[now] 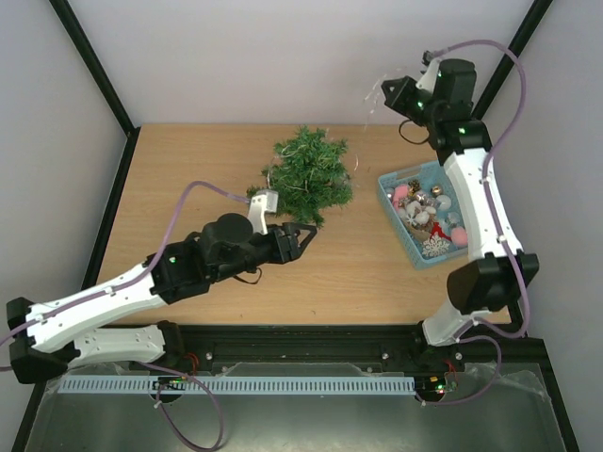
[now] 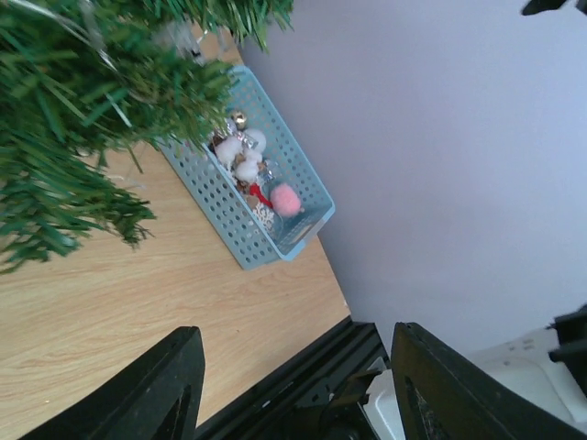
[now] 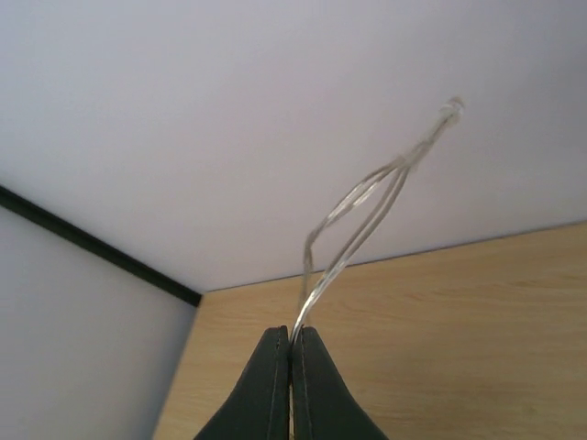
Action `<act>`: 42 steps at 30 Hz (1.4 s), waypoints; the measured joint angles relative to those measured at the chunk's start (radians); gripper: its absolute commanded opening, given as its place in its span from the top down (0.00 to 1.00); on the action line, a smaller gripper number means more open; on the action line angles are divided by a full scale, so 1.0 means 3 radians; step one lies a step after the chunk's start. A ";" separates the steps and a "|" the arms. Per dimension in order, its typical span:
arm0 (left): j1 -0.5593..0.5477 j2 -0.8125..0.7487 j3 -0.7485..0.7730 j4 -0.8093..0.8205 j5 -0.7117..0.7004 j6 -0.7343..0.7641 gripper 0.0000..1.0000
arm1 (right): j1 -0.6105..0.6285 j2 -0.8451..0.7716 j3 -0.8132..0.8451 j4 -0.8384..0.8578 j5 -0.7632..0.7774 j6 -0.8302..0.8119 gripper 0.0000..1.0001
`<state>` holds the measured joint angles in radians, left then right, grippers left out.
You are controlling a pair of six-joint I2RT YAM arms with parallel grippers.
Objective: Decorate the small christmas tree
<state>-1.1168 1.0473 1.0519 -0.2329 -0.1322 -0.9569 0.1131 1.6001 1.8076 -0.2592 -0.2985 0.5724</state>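
Branches of the small christmas tree (image 1: 309,172) spread out dark green on the wooden table (image 1: 188,179). The tree sits near the middle, toward the back wall. From above I cannot tell if it stands straight or leans.

A blue basket (image 1: 388,200) sits to the right of the tree, a little apart from it. It is full of small decorations. One is a fluffy pink ball (image 2: 286,199), and there are white balls beside it.

The left gripper (image 1: 309,235) reaches in low, just beside the near branches of the tree. I cannot tell if it touches them. Its two black fingers (image 2: 165,390) are spread apart, and nothing is between them. In its own camera the tree fills the top left corner, and the basket lies past the needles.

The right gripper (image 1: 384,91) is up high at the back right, above the far end of the basket. Its fingers are pressed tight together. They pinch a thin clear string (image 3: 402,165). The string bends into a long loop and sticks up and away from the fingertips, with a tiny knot at its far end. Behind it are the pale wall and the far part of the table.
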 measured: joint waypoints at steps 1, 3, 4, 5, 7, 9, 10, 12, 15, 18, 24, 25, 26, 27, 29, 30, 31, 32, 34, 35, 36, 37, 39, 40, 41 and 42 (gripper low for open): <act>0.0000 -0.0051 0.0011 -0.0050 -0.0028 0.0011 0.41 | 0.0015 0.0088 0.0092 0.0024 -0.0061 0.0017 0.99; 0.0004 -0.0140 0.0022 -0.0145 -0.0093 0.0024 0.41 | 0.0083 0.0309 0.0375 0.0034 -0.0191 0.0048 0.99; 0.0005 -0.0181 0.0023 -0.0200 -0.0130 0.0027 0.41 | 0.0139 0.0421 0.0538 0.0008 -0.0234 0.0042 0.99; 0.0010 -0.0223 0.0023 -0.0262 -0.0170 0.0029 0.41 | 0.0207 0.0529 0.0720 -0.0032 -0.0266 0.0029 0.99; 0.0019 -0.0287 0.0023 -0.0356 -0.0235 0.0032 0.41 | 0.0374 0.0701 0.1012 -0.0075 -0.0331 -0.0018 0.99; 0.0025 -0.0370 0.0015 -0.0445 -0.0305 0.0034 0.41 | 0.0532 0.0765 0.1171 -0.0127 -0.0394 -0.0057 0.99; 0.0027 -0.0422 0.0001 -0.0488 -0.0346 0.0033 0.41 | 0.0613 0.0767 0.1211 -0.0169 -0.0426 -0.0083 0.99; 0.0036 -0.0518 -0.0023 -0.0565 -0.0407 0.0032 0.41 | 0.0738 0.0765 0.1269 -0.0225 -0.0482 -0.0125 0.99; 0.0042 -0.0669 -0.0075 -0.0661 -0.0509 0.0032 0.40 | 0.0903 0.0763 0.1316 -0.0301 -0.0518 -0.0219 0.99; 0.0065 -0.0785 -0.0142 -0.0734 -0.0587 0.0031 0.40 | 0.1071 0.0763 0.1328 -0.0451 -0.0509 -0.0342 0.99; 0.0135 -0.0896 -0.0272 -0.0870 -0.0724 0.0024 0.39 | 0.1462 0.0763 0.1353 -0.0744 -0.0357 -0.0665 0.99; 0.0155 -0.0921 -0.0294 -0.0882 -0.0745 0.0025 0.39 | 0.1525 0.0763 0.1353 -0.0796 -0.0322 -0.0722 0.99; 0.0174 -0.0940 -0.0305 -0.0899 -0.0760 0.0025 0.39 | 0.1587 0.0763 0.1350 -0.0841 -0.0294 -0.0786 0.99; 0.0193 -0.0952 -0.0314 -0.0905 -0.0773 0.0025 0.39 | 0.1638 0.0760 0.1344 -0.0868 -0.0264 -0.0846 0.99; 0.0225 -0.0979 -0.0333 -0.0917 -0.0790 0.0028 0.39 | 0.1714 0.0722 0.1293 -0.0905 -0.0212 -0.0952 0.99; 0.0239 -0.0989 -0.0346 -0.0918 -0.0797 0.0031 0.38 | 0.1755 0.0689 0.1255 -0.0930 -0.0183 -0.1015 0.99; 0.0248 -0.0993 -0.0351 -0.0922 -0.0799 0.0032 0.38 | 0.1785 0.0662 0.1219 -0.0945 -0.0160 -0.1068 0.99; 0.0259 -0.0994 -0.0357 -0.0924 -0.0802 0.0033 0.38 | 0.1823 0.0623 0.1169 -0.0973 -0.0123 -0.1128 0.99; 0.0273 -0.0997 -0.0376 -0.0926 -0.0809 0.0036 0.38 | 0.1877 0.0549 0.1069 -0.1015 -0.0060 -0.1237 0.99; 0.0281 -0.0998 -0.0390 -0.0926 -0.0810 0.0036 0.38 | 0.1898 0.0518 0.1017 -0.1019 -0.0027 -0.1283 0.99; 0.0286 -0.0999 -0.0404 -0.0926 -0.0810 0.0037 0.38 | 0.1920 0.0474 0.0942 -0.1019 -0.0001 -0.1325 0.99; 0.0292 -0.0999 -0.0421 -0.0926 -0.0809 0.0037 0.38 | 0.1932 0.0431 0.0863 -0.1021 0.0032 -0.1364 0.98; 0.0309 -0.0996 -0.0448 -0.0923 -0.0807 0.0038 0.38 | 0.1949 0.0346 0.0702 -0.1019 0.0088 -0.1431 0.98; 0.0323 -0.0992 -0.0459 -0.0923 -0.0805 0.0038 0.38 | 0.1956 0.0301 0.0615 -0.1016 0.0121 -0.1461 0.96; 0.0334 -0.0985 -0.0465 -0.0923 -0.0802 0.0039 0.38 | 0.1957 0.0271 0.0556 -0.1019 0.0140 -0.1483 0.92; 0.0347 -0.0975 -0.0468 -0.0918 -0.0797 0.0041 0.38 | 0.1958 0.0239 0.0497 -0.1017 0.0167 -0.1518 0.88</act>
<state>-1.0126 0.7547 0.9115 -0.5083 -0.3714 -0.9447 0.7006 1.6718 1.9568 -0.5644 -0.2485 0.1169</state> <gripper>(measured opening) 0.619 0.040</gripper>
